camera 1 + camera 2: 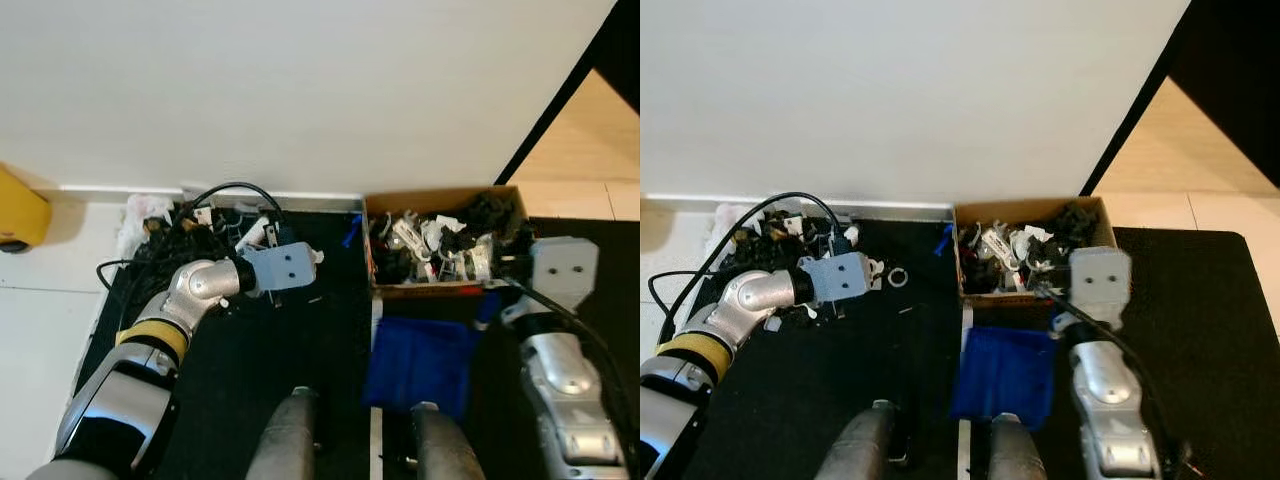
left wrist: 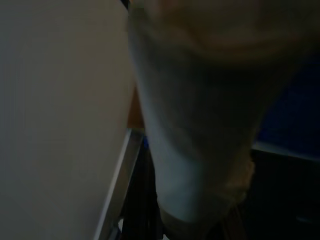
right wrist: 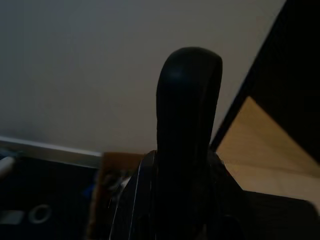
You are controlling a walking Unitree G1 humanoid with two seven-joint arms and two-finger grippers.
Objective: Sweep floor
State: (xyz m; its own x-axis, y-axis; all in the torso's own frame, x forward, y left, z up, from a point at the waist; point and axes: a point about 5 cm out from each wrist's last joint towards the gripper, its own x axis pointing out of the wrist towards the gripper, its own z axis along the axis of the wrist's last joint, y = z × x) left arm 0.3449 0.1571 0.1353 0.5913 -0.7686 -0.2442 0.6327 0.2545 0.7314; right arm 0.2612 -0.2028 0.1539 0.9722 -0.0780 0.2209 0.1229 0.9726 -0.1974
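Observation:
Small scraps of litter (image 1: 175,235) and a looped black cable (image 1: 235,190) lie heaped on the black mat (image 1: 300,340) against the white wall. My left gripper (image 1: 283,267) reaches over the right edge of that heap, high above the mat. A blurred pale thing (image 2: 200,125) sits right in front of the left wrist camera. A small white ring (image 1: 898,277) lies just right of the left gripper. My right gripper (image 1: 565,268) hangs at the near right corner of a cardboard box (image 1: 440,200).
The box is full of dark and white clutter. A blue dustpan (image 1: 420,362) lies on the mat before it. A yellow object (image 1: 18,215) stands far left on the pale floor. Wooden floor (image 1: 590,150) shows beyond the wall's corner. My legs (image 1: 290,440) are at the bottom.

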